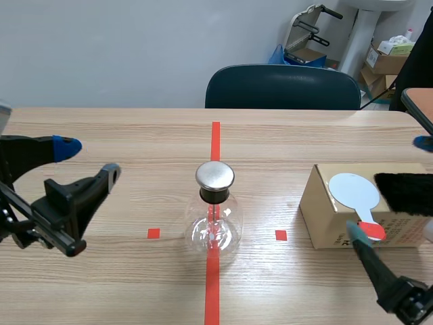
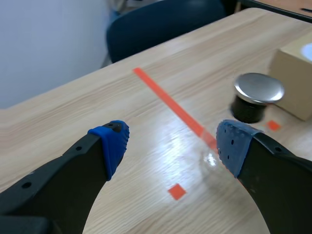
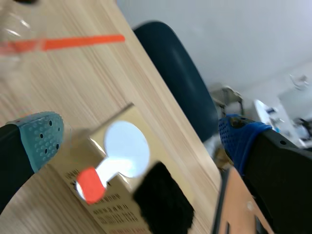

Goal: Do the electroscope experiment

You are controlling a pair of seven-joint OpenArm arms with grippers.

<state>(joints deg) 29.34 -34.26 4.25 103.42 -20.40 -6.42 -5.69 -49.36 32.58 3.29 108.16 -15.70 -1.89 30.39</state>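
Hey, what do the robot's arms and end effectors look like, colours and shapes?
Both arms are black, with thick, angular black fingers. The left end effector has blue dotted pads. The right end effector has one grey-green dotted pad and one blue.

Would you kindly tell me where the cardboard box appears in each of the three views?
Scene view: the cardboard box stands right of the flask.
Left wrist view: it lies beyond the flask's metal cap.
Right wrist view: it is ahead of the right pincer, beneath the white paddle.
Shared landmark: the long orange-red tape line.
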